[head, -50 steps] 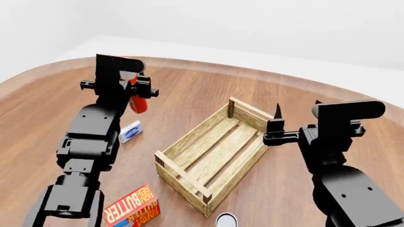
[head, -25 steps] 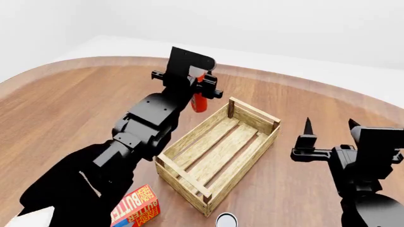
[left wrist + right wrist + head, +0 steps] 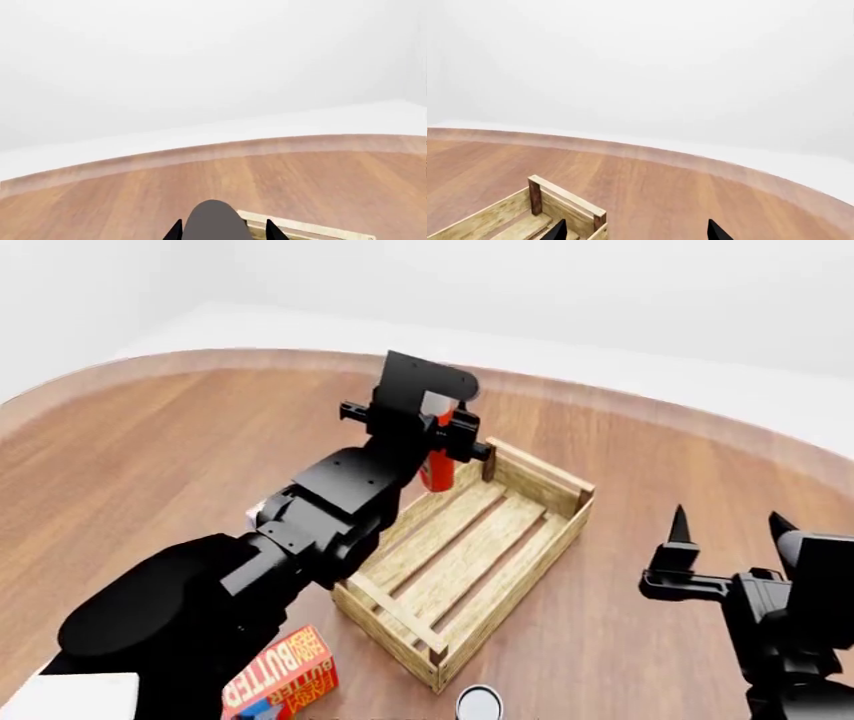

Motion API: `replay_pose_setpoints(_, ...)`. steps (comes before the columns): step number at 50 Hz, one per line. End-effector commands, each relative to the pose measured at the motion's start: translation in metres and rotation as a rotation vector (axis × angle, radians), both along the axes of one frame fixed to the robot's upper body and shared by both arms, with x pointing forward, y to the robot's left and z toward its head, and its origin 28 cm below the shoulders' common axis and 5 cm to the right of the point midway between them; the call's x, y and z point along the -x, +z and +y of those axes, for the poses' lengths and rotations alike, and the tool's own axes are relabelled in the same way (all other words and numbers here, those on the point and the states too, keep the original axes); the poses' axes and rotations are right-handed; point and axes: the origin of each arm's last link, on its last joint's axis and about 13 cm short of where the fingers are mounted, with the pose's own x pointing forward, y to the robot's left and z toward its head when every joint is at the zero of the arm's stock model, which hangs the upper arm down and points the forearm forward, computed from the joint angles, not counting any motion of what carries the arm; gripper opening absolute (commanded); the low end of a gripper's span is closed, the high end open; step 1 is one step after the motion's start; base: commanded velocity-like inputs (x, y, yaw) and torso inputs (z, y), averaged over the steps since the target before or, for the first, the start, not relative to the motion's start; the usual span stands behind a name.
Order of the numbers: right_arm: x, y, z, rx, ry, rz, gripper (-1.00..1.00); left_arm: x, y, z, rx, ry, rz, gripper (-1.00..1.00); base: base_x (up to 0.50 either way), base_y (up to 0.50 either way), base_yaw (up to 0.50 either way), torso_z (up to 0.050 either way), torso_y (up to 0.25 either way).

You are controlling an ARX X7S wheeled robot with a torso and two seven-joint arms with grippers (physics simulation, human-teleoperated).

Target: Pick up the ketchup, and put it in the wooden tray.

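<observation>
Surface: round wooden table.
Centre: wooden tray.
7 o'clock: butter box.
6 o'clock, near edge: white-topped can.

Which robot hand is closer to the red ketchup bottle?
Left. The left gripper is shut on the ketchup, holding it over the wooden tray's far corner. The right gripper hangs open past the tray's other side.

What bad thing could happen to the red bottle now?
The slim orange-red ketchup bottle, held by the left tool, hangs over the pale wooden slatted tray's far left part. Lowered here, it might hit the corner post or rim. Released here, it would likely drop into the tray or hit its rim.
</observation>
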Motion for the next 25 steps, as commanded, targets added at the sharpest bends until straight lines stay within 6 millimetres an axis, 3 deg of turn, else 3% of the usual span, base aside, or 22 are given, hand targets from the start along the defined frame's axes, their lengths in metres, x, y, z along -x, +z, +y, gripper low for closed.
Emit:
replay_pose_setpoints(1, 0.0041, -0.0009, -0.0025, -0.004, -0.015, 0.002, 1.00, 0.0019, 0.0008, -0.0042, 0.010, -0.004, 0.005, -1.00, 0.00, 0.00, 0.00, 0.000, -0.074)
replay_pose_setpoints(11, 0.0112, 0.0000, -0.0059, -0.007, -0.023, 0.003, 1.00, 0.0028, 0.0027, -0.0066, 0.009, -0.013, 0.007, -1.00, 0.00, 0.00, 0.00, 0.000, -0.091)
replay_pose_setpoints(25, 0.0054, -0.0032, -0.0036, -0.008, -0.033, 0.007, 1.00, 0.0041, 0.0036, -0.0096, 0.025, -0.018, -0.001, -1.00, 0.00, 0.00, 0.00, 0.000, -0.102)
